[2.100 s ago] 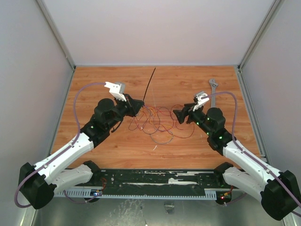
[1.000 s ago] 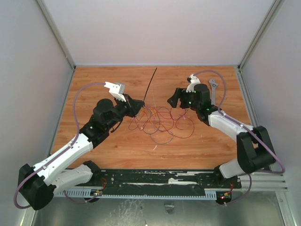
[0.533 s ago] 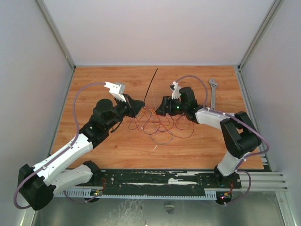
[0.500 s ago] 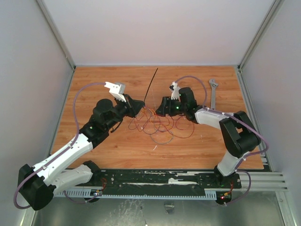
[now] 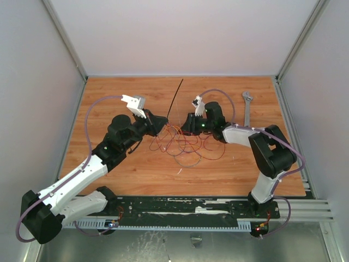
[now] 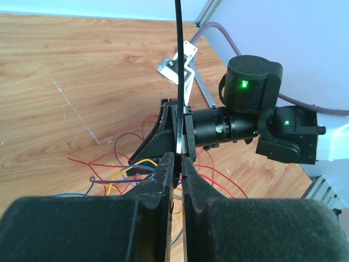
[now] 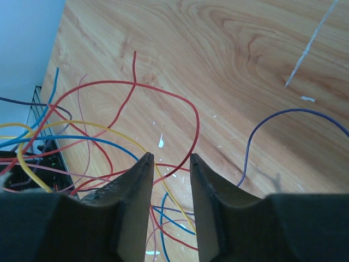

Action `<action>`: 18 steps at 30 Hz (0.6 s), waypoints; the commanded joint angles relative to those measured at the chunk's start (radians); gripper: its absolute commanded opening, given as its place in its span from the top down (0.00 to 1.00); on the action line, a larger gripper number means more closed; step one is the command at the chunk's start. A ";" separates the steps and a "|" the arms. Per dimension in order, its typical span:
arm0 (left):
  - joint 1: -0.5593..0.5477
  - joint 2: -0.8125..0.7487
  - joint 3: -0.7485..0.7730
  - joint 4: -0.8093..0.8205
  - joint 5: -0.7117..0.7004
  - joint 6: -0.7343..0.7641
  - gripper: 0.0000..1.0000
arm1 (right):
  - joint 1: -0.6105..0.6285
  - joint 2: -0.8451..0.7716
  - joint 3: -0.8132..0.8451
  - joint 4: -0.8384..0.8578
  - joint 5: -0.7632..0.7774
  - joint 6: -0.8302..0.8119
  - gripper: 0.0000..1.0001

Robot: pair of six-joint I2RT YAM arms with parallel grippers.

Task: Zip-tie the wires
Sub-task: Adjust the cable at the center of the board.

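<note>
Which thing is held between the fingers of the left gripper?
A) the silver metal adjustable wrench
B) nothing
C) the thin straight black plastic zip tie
C: in the left wrist view the left gripper is shut on the thin black plastic zip tie.

My two arms (image 5: 82, 174), one gripper apiece, left gripper (image 5: 163, 121) and right gripper (image 5: 185, 126), one black zip tie (image 5: 174, 99), one silver wrench (image 5: 247, 106), one tangle of wires (image 5: 185, 144), strands too many to count, two lilac cables (image 5: 92, 112)
</note>
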 commanded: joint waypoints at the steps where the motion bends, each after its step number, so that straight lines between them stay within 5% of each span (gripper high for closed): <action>1: 0.007 -0.011 -0.007 0.048 0.012 -0.004 1.00 | 0.010 0.029 0.028 0.046 -0.047 0.013 0.68; 10: 0.007 -0.023 -0.023 0.052 -0.003 -0.006 1.00 | 0.000 -0.037 0.032 -0.038 0.035 -0.060 1.00; 18: 0.009 -0.045 -0.045 0.034 -0.046 -0.012 1.00 | -0.111 -0.242 0.013 -0.222 0.164 -0.169 1.00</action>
